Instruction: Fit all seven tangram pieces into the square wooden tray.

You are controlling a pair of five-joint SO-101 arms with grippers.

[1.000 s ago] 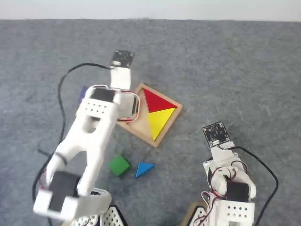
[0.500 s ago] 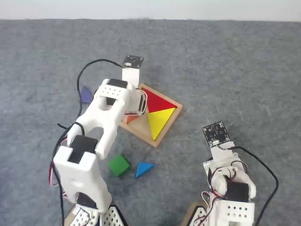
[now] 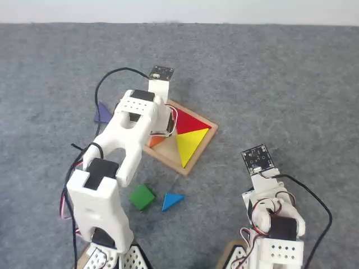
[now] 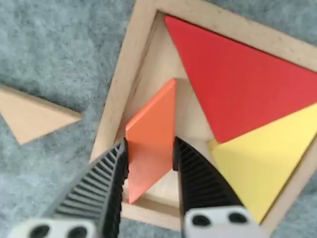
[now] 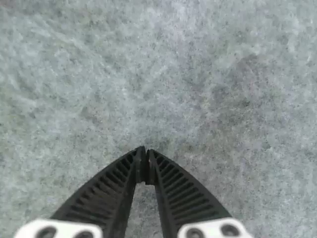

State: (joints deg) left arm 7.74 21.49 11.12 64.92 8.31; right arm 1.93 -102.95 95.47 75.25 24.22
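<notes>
- Over the tray [image 4: 124, 64], my left gripper [image 4: 150, 145] had swung in from outside, clenched on the orange piece [image 4: 153, 119].
- Piece lay within the tray, beside the red triangle [image 4: 237, 84]; I judged seating imminent.
- Right gripper [image 5: 144, 159], clenched empty, idled well apart from the tray.

The square wooden tray [image 3: 200, 151] sits at mid-frame. In it, the upper large triangle [image 3: 188, 121] lies above the lower large triangle [image 3: 188, 143], with the parallelogram [image 4: 151, 148] to their left. Below the tray, a square piece [image 3: 141, 196] lies left of a small triangle [image 3: 171, 200]. An outlying triangle [image 3: 102, 114] lies left of the tray.
</notes>
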